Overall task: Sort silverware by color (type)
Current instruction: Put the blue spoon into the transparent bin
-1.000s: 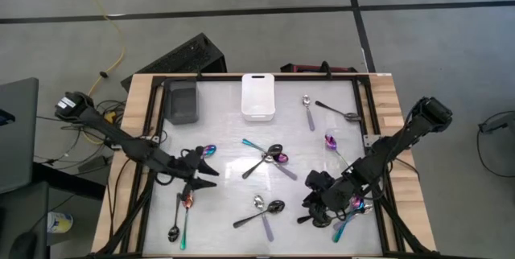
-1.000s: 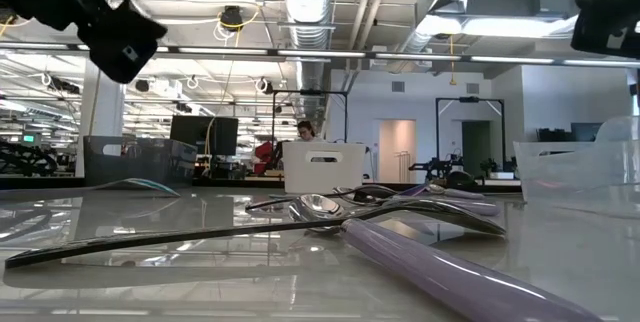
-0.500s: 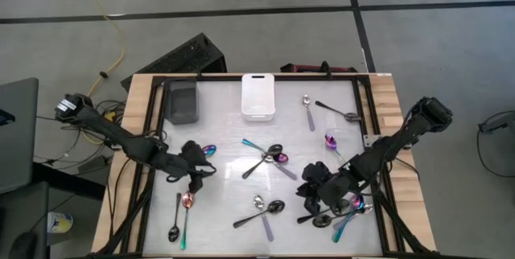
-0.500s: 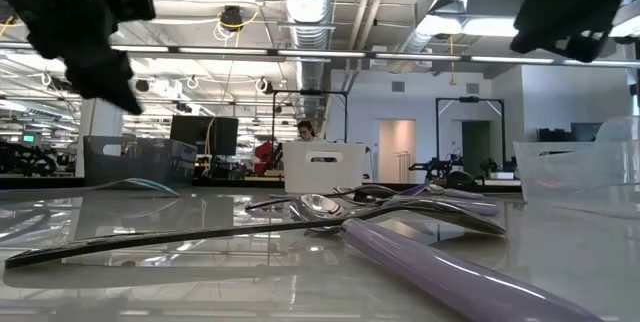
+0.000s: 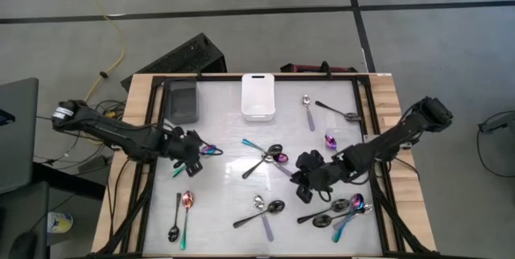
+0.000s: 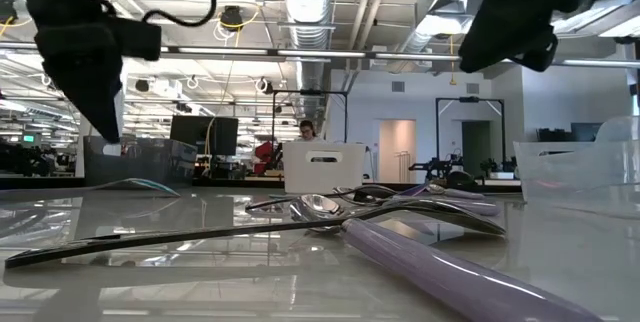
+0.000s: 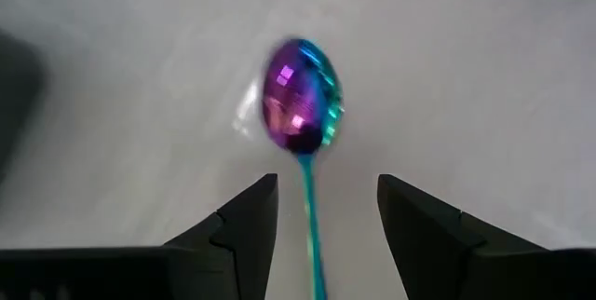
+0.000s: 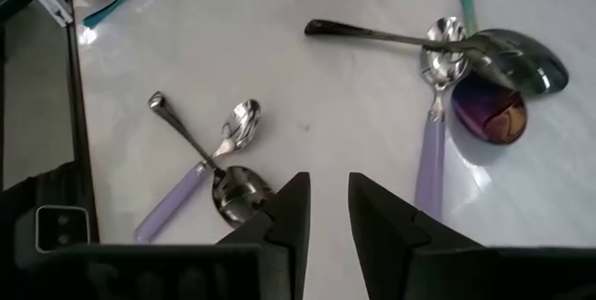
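Left gripper (image 5: 193, 153) sits over the left-centre of the table (image 5: 225, 122). In its wrist view the two fingers (image 7: 244, 225) stand clearly apart, with the teal handle of a rainbow spoon (image 7: 303, 104) running down between them. Whether the pads touch that handle, cannot tell; nothing is pinched. The spoon's purple-pink bowl lies just ahead of the fingertips, flat on the white surface.

Right gripper (image 5: 304, 180) hangs over the right-centre of the table, fingers (image 8: 289, 211) parted by a narrow gap and holding nothing. Just before them lies a crossed pair of spoons (image 8: 209, 165), one dark, one silver with a lilac handle.

Bins, far edge of table: dark bin (image 5: 182, 102) at the left corner, white bin (image 5: 258, 96) beside it toward the middle. Neither visibly holds a spoon.

Spoons, all loose on the table:
- Central cluster (image 5: 269, 158): dark, silver and rainbow pieces crossed over one another.
- Right-front group (image 5: 342, 209), beside the right gripper: dark and rainbow spoons lying close together.
- Left-front pair (image 5: 180, 215): one dark, one rainbow, lying side by side.
- Far-right pair (image 5: 326, 110): one silver, one dark.
- Single purple-bowled spoon (image 5: 331, 141) near the right edge.
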`<act>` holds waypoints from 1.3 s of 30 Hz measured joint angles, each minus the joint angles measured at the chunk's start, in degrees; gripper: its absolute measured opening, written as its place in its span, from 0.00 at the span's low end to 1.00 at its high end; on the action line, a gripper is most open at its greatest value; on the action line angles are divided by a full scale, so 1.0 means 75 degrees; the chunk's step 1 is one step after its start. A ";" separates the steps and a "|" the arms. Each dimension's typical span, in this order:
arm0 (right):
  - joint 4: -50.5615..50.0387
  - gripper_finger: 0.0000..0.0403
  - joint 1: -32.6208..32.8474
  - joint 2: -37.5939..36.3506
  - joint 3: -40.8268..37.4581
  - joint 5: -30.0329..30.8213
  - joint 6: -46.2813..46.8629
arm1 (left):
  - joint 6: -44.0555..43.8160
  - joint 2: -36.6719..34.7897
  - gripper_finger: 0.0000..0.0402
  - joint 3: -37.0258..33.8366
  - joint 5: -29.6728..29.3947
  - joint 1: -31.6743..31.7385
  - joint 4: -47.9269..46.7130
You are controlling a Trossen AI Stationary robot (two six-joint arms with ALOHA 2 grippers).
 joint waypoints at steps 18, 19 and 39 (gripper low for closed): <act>-0.0003 0.25 -0.0493 0.0000 -0.0003 -0.0729 -0.0046 | 0.0536 0.1709 0.42 -0.0714 0.0172 0.0273 0.1390; -0.0003 0.25 -0.0526 0.0000 -0.0003 -0.0811 -0.0046 | 0.0536 0.1751 0.42 -0.0714 0.0173 0.0276 0.1375; 0.0036 0.25 -0.0559 0.0000 -0.0003 -0.1003 -0.0048 | 0.1495 0.1140 0.03 -0.0453 -0.0367 0.0293 0.1546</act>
